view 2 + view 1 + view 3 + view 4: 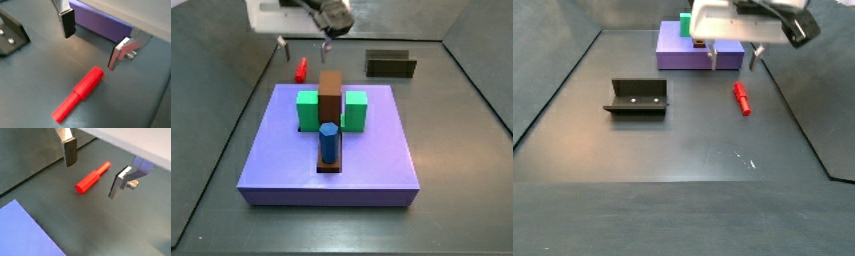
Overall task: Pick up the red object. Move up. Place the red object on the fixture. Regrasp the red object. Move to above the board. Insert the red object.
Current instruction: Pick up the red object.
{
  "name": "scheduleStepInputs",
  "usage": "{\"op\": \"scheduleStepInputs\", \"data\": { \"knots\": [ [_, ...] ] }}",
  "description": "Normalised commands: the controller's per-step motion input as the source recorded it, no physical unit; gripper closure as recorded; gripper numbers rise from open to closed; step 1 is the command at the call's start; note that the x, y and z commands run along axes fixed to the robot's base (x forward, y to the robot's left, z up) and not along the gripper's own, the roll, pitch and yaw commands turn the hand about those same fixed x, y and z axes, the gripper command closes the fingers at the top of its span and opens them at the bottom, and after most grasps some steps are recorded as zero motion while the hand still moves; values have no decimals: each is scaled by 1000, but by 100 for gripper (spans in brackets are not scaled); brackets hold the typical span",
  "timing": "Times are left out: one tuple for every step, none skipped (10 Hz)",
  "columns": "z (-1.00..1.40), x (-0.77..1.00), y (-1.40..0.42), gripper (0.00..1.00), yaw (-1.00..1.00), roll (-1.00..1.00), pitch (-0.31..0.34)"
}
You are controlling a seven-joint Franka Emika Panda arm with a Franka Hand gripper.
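A: While the hand (732, 62) hangs above the floor with its two fingers (69, 153) spread and nothing between them, is anything done yet?

B: Nothing, as far as I can judge. The red peg (742, 97) lies flat on the dark floor, not gripped. In both wrist views it sits between and below the fingertips, apart from both pads.

A: Position relative to the rest?

B: In a side view the peg (302, 70) lies just off the far edge of the purple board (372, 160), close to it but not touching. The fixture (636, 96) stands well apart from the peg, its recess empty.

A: Board state?

B: Green blocks (307, 110) flank a brown bar (330, 100); a blue peg (327, 142) stands upright at the bar's near end. I cannot make out the hole for the red peg.

A: So, remaining?

B: Everything: the pick itself, the lift, the placing on the fixture, the regrasp, the move over the board, the insertion. My reading is that the hand is not yet lined up for the first grasp; a descent is under way and closing is not yet begun.
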Motion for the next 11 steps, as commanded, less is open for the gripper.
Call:
{"op": "scheduleStepInputs", "data": {
  "knots": [
    [-520,-246,63,0,260,37,-243],
    [-466,-174,77,0,326,60,-246],
    [-349,-77,57,0,294,56,-209],
    [-237,66,0,0,86,60,-86],
    [-197,209,0,0,0,63,-46],
    [-177,109,0,0,-126,57,0],
    [-106,54,49,0,-171,34,0],
    [-89,0,91,0,-137,33,0],
    [-114,-3,129,0,-71,39,0],
    [-94,-37,146,0,-43,30,0],
    [-114,-69,134,0,-11,19,-1]
  ]
}}
